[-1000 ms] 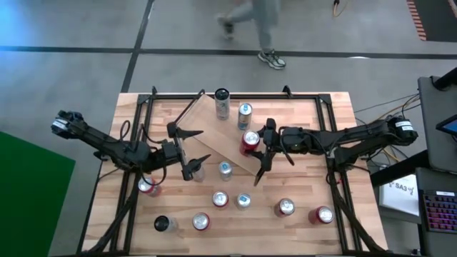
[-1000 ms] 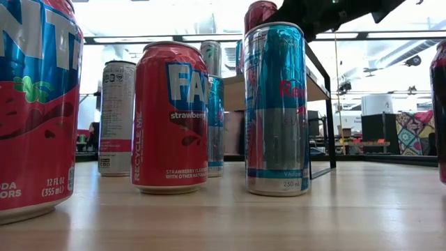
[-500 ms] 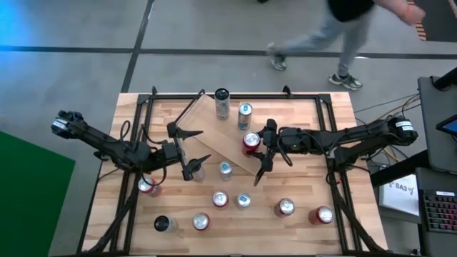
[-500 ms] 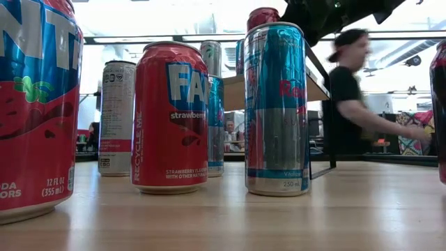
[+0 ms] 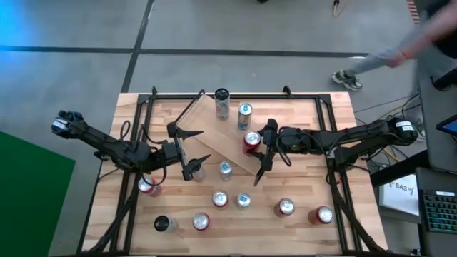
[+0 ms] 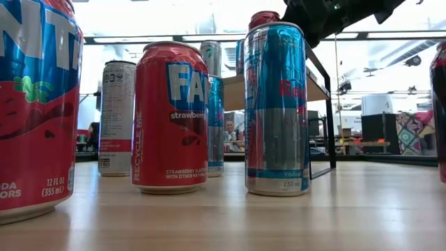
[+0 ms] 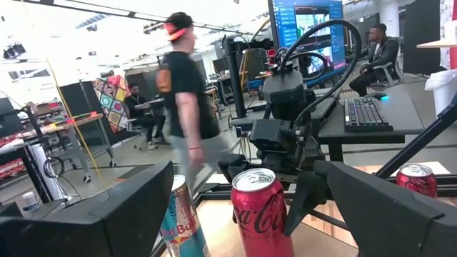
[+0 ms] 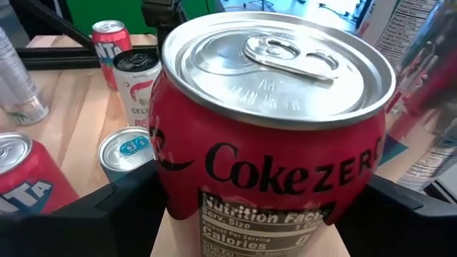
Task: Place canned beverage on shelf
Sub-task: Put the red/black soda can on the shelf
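Three cans on the shelf [image 5: 232,135]; nine on the table [image 5: 300,235]. Right tool [image 5: 255,151] open around the red Coke can [image 5: 249,141] standing on the shelf. Left tool [image 5: 191,150] open, empty.

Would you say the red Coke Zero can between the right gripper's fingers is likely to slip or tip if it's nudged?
The red Coke Zero can looks rigid, and its smooth, glossy metal wall is probably slippery. Its tab appears unopened, so it is likely full and heavy for its size. Standing tall and upright on the light-wood shelf plank, it could tip if pushed high up.
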Robot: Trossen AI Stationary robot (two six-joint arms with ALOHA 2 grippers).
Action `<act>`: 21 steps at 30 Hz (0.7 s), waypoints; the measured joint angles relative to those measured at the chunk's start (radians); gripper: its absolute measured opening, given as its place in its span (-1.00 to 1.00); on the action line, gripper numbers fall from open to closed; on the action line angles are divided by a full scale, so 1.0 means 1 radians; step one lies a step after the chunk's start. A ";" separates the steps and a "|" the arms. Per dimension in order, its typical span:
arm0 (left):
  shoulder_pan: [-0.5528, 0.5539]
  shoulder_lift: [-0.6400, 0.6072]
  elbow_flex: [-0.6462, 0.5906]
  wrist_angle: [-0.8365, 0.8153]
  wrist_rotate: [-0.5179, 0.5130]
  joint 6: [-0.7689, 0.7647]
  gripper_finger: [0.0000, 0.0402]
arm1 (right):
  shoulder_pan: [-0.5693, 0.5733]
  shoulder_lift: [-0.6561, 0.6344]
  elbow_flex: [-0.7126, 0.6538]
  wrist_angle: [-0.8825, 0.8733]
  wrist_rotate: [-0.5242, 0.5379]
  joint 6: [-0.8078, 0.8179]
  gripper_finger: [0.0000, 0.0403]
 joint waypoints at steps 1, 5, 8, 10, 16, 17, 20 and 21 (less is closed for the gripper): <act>0.000 0.000 0.000 0.000 0.000 0.000 0.78 | 0.000 0.000 0.000 0.000 0.000 0.004 0.64; 0.000 0.000 0.000 0.000 0.000 0.000 0.78 | 0.000 -0.003 0.002 -0.010 0.002 0.033 0.71; 0.000 0.000 0.000 0.000 0.000 0.000 0.78 | 0.000 -0.003 0.002 -0.016 0.002 0.034 0.76; 0.000 0.000 0.000 0.000 0.000 0.000 0.78 | 0.000 -0.009 0.002 -0.019 0.002 0.034 0.78; 0.000 0.000 0.000 0.000 0.000 -0.001 0.78 | 0.000 -0.072 0.002 -0.020 0.002 0.034 0.79; 0.000 0.000 0.000 0.000 0.000 -0.004 0.78 | 0.000 -0.087 0.002 -0.021 0.002 0.034 0.79; 0.000 0.000 0.000 0.000 0.000 -0.005 0.78 | 0.000 -0.131 0.002 -0.039 0.001 0.044 0.79; 0.000 0.000 0.000 0.000 0.000 -0.005 0.78 | 0.000 -0.146 0.002 -0.054 0.001 0.051 0.79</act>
